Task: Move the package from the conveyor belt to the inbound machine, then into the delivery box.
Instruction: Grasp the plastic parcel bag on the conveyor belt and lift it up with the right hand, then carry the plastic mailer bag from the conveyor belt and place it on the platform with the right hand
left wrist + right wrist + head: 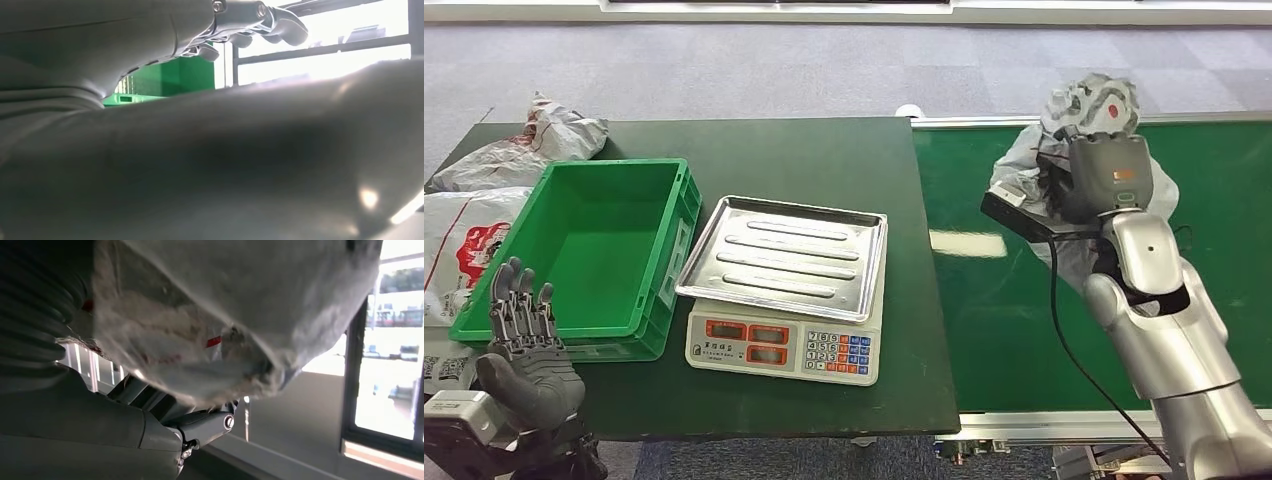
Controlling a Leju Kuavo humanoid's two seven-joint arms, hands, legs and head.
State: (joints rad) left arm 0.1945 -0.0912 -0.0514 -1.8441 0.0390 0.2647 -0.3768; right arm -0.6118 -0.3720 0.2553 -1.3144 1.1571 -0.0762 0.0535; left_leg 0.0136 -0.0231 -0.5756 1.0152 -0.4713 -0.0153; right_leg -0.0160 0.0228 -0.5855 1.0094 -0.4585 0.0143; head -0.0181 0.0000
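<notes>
A: From the head view, we find the package [1064,160], a crumpled grey poly mailer, over the conveyor belt [994,300] at the far right, with our right hand [1096,175] closed round it. It looks soft and light to us, the film probably slick, so we judge a hold round the bulk safer than a pinch at a loose edge.

B: And the way left? We see the inbound machine [784,290], a scale with a steel tray, on the desk [804,160], and the green delivery box [589,250] just left of it. Our left hand [524,340] hovers at the near left, fingers spread and holding nothing. More mailers [519,150] lie beyond the box. A black cable [1074,350] trails over the belt; it might snag.

A: In the left wrist view, we see the left hand's fingers extended near the box [170,80].

B: In the right wrist view, the package [225,315] sags over our right hand [165,425], wrinkled and limp, so we expect it to droop and shift.
</notes>
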